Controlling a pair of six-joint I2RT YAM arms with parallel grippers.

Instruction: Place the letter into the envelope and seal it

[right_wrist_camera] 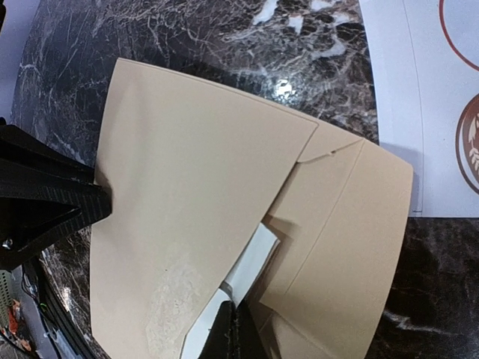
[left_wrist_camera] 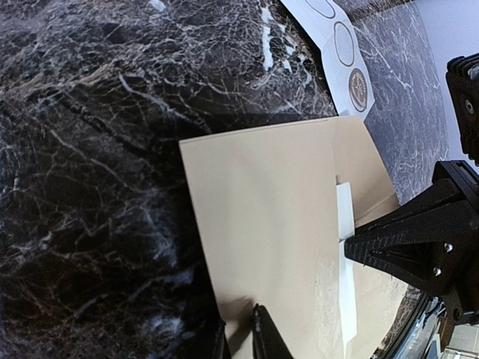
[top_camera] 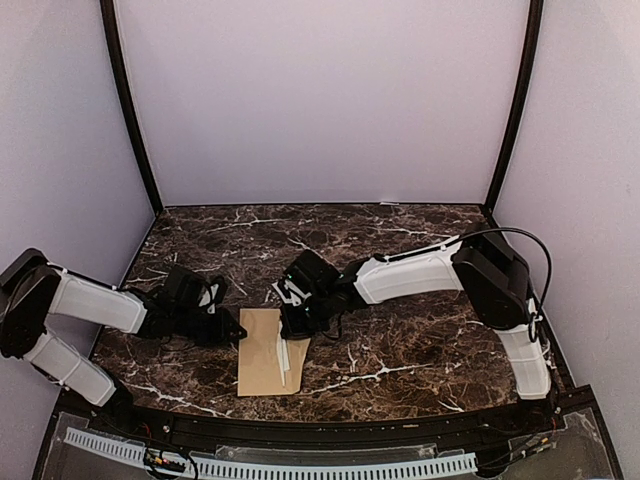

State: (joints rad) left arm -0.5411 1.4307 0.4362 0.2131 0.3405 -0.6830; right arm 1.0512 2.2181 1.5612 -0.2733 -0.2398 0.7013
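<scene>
Kraft envelope (top_camera: 262,352) lies flap-open. Left gripper (left_wrist_camera: 241,338) pinches its edge; right gripper (right_wrist_camera: 233,325) is closed on the white letter (right_wrist_camera: 254,254). Likely inserting step: next, push letter in, fold flap.

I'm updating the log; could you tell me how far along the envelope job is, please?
Done: the letter is only partly inside the envelope. In hand: left gripper touches its edge, right gripper meets the white letter. Remaining: pushing the letter fully in, then sealing.
</scene>
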